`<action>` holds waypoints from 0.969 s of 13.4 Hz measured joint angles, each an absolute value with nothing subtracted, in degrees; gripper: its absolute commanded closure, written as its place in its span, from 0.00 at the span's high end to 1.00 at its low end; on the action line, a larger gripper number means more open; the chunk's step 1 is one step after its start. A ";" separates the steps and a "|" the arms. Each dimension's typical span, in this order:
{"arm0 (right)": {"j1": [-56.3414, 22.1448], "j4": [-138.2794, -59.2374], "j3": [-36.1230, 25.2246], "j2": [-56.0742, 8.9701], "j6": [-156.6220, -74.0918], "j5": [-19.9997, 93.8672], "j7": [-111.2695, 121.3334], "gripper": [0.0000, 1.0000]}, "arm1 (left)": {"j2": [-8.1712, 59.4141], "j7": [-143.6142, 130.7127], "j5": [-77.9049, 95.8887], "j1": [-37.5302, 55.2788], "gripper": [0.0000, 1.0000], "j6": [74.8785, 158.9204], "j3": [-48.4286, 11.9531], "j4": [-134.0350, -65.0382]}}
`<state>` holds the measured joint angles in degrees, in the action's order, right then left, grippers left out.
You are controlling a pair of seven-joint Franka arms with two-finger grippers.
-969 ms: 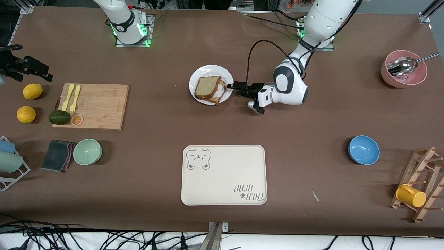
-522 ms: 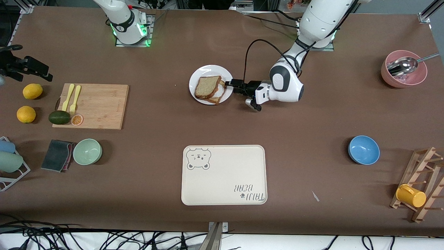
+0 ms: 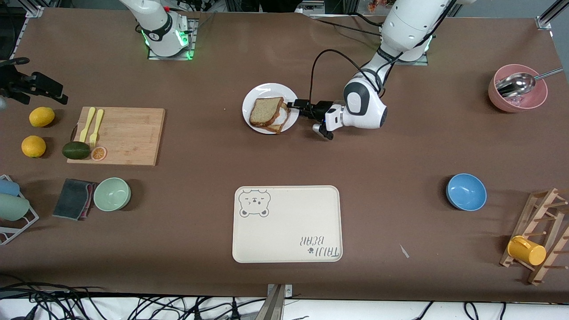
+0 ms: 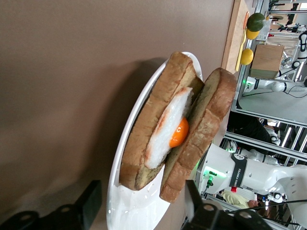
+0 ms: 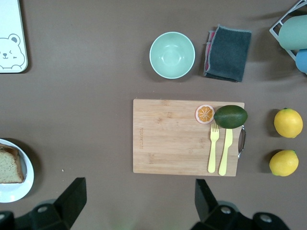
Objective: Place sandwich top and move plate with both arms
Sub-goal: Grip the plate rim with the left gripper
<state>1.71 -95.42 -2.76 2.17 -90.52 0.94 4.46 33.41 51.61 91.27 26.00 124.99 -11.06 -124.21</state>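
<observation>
The sandwich top (image 3: 266, 110), a brown bread slice, lies on a toast slice with a fried egg (image 4: 178, 132) on the white plate (image 3: 266, 91). The left wrist view shows the top slice (image 4: 211, 110) sitting askew over the egg. My left gripper (image 3: 291, 106) lies level with the table at the plate's edge toward the left arm's end. It is open, and its fingers (image 4: 91, 201) straddle the plate's rim (image 4: 139, 211) with a gap on each side. My right gripper (image 5: 139, 187) is open and empty, high over bare table near the cutting board (image 5: 182, 139). The right wrist view catches the plate (image 5: 14, 187).
A cream bear tray (image 3: 286, 224) lies nearer the front camera than the plate. The cutting board (image 3: 118, 135) with cutlery, an avocado, lemons and a green bowl (image 3: 112, 194) lie toward the right arm's end. A blue bowl (image 3: 466, 191), pink bowl (image 3: 518, 93) and cup rack stand toward the left arm's end.
The left gripper has slid along the table toward the plate until its fingers reach over the rim. The plate and sandwich have not moved.
</observation>
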 measured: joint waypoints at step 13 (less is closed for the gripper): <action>1.71 -95.42 -2.70 2.13 -90.52 0.94 4.47 1.00 | 34.62 55.72 95.62 27.78 0.32 127.67 -11.27 -124.37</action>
<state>1.71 -95.42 -2.70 2.13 -90.52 0.94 4.47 34.62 55.72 95.62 27.78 127.67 -11.27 -124.37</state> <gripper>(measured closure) 0.000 0.617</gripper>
